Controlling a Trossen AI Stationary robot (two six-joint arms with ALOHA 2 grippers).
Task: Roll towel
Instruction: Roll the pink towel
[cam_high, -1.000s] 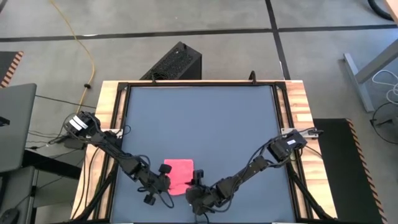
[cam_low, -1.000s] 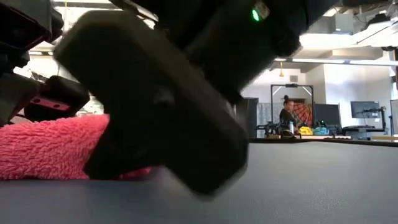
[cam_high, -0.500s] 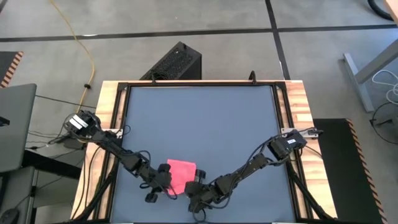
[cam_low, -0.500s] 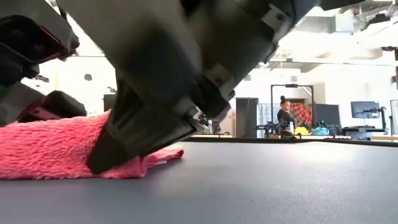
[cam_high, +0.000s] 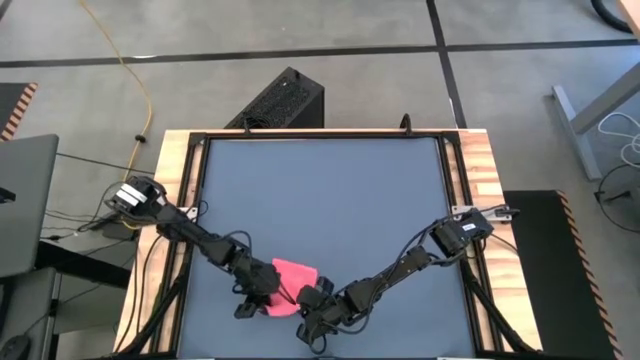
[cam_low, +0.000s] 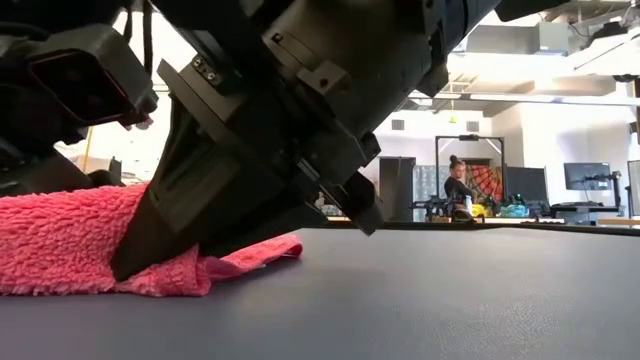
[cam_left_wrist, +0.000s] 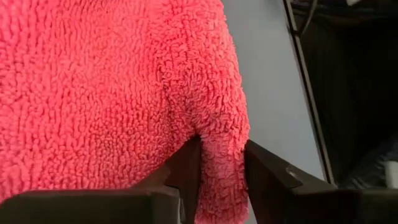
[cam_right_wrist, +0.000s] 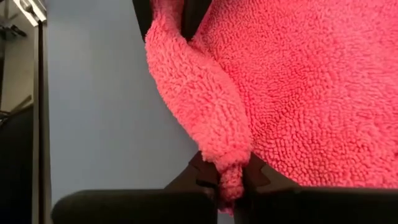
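the right gripper (cam_right_wrist: 227, 177) is pressed together on a pinched fold at one edge of the small bright pink fluffy fabric towel (cam_high: 286, 285). the left gripper (cam_left_wrist: 221, 171) stands at the other end of the same edge with a ridge of pile between its fingers, which have just parted slightly. within the last second the right jaws have closed on the cloth and the right arm has shifted slightly toward the front. the towel, flat and squarish a moment ago, now lies bunched and narrower. judgement: the first fold is gathered, rolling barely begun. the towel sits on the dark grey matte table top (cam_high: 330, 190), near its front edge, flanked by both grippers. beyond the towel, far behind the table, a person (cam_low: 461, 187) sits at benches with monitors.
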